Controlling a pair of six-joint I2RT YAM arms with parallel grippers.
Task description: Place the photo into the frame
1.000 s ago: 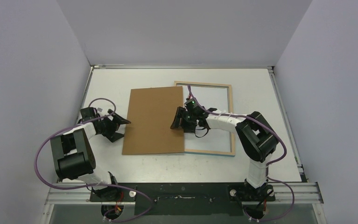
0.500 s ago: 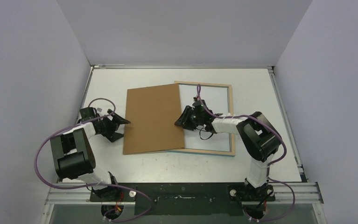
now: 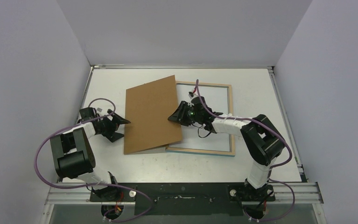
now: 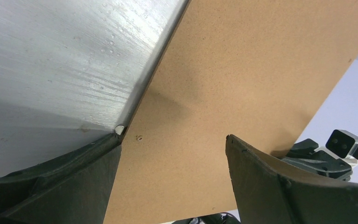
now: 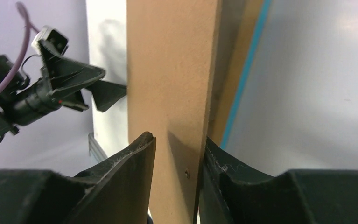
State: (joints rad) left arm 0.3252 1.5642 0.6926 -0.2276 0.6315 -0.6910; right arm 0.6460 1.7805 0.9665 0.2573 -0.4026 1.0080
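Finding: your right gripper has its fingers around the 3 o'clock edge of the backing board, not yet closed on it. The board stands tilted, that edge raised and the 9 o'clock edge low toward the table. Your left gripper sits at the low edge with jaws apart; the board runs between the fingers but is not pinched. The frame lies flat at 3 o'clock of the board, wood-coloured rails upward, with its far left corner hidden by the board. The photo shows in no view; it may lie beneath the board, which I cannot confirm. Recommendation: carry the board off toward 9 o'clock, pivoting on the low edge. Hold the raised edge well above the frame's rail so it does not drag the frame askew. Close your left jaws on the board before the right lets go, or it will likely drop flat.
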